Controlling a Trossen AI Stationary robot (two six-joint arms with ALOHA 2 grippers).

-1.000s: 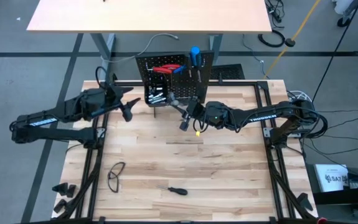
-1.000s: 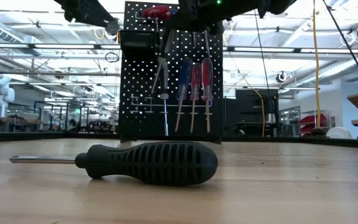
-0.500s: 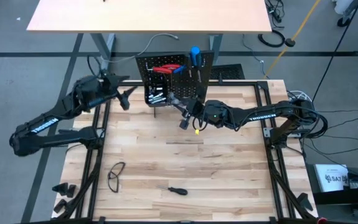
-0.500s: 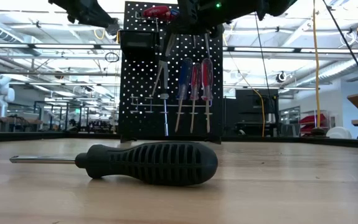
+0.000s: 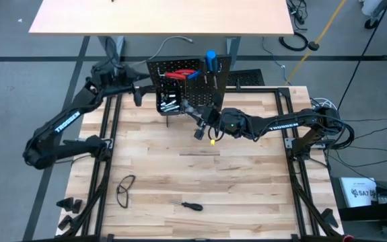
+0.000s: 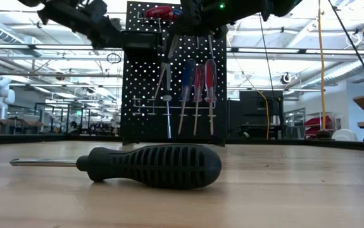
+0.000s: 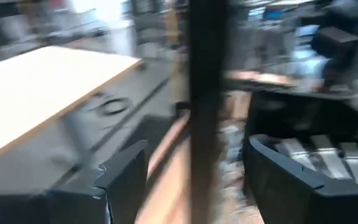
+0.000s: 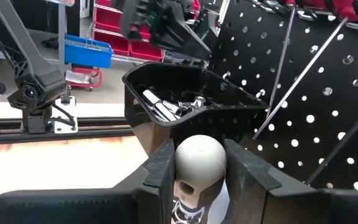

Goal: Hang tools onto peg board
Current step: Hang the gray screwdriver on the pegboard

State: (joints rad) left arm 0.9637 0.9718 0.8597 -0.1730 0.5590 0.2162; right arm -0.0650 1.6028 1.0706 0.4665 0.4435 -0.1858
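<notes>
Left gripper (image 5: pixel 138 95) hangs open beside peg board (image 5: pixel 190 84).

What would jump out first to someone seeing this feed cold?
The black peg board at the table's far edge, already hung with red and blue handled tools, with the right gripper just in front of it shut on a grey-knobbed tool. The left gripper hangs open beside the board's left edge. Up close in the low view, a black screwdriver lies alone on the near table.

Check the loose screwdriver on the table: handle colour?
Black, ribbed handle; clearest in the low view.
</notes>
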